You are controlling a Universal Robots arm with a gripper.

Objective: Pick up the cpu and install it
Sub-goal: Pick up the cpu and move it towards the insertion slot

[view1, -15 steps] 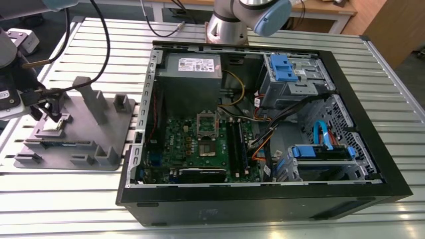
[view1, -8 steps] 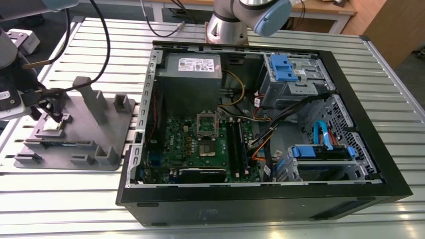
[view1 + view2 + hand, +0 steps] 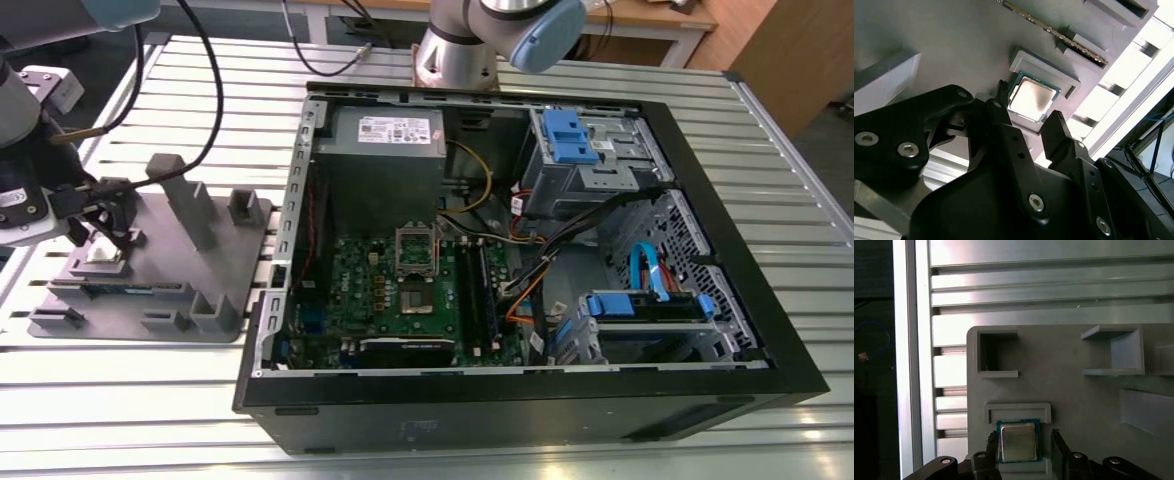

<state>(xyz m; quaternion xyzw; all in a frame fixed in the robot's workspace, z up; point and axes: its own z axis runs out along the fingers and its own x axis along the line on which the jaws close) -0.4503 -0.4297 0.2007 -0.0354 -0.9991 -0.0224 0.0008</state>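
**Q:** What is nearest the wrist cameras?

**A:** The gripper (image 3: pixel 1024 441), black, with its two fingers (image 3: pixel 1056 125) spread apart and clasping nothing. They stand one on each side of the cpu (image 3: pixel 1018 441), just beside its edges. I cannot tell whether either one touches it.

**Q:** Where is the cpu?

**A:** It lies flat with its silver top up in a shallow pale holder on the grey fixture (image 3: pixel 1069 390). The cpu (image 3: pixel 1031 97) is between the fingertips in both wrist views. In the exterior view the fixture (image 3: pixel 200 260) sits on the slatted metal table (image 3: pixel 134 400) at the exterior view's left, and the gripper (image 3: pixel 104 228) hangs low over it.

**Q:** What would make this grasp go well?

**A:** In my judgement, the fingers should meet two opposite edges squarely and evenly. The chip should stay level and centred, and the squeeze should be gentle. A tilted hold could jam it against the holder's rim.

**Q:** And farther off?

**A:** The open computer case (image 3: pixel 747 330) lies well apart, at the exterior view's right. Inside it is the green motherboard (image 3: pixel 380 290), whose socket (image 3: pixel 415 252) is uncovered.
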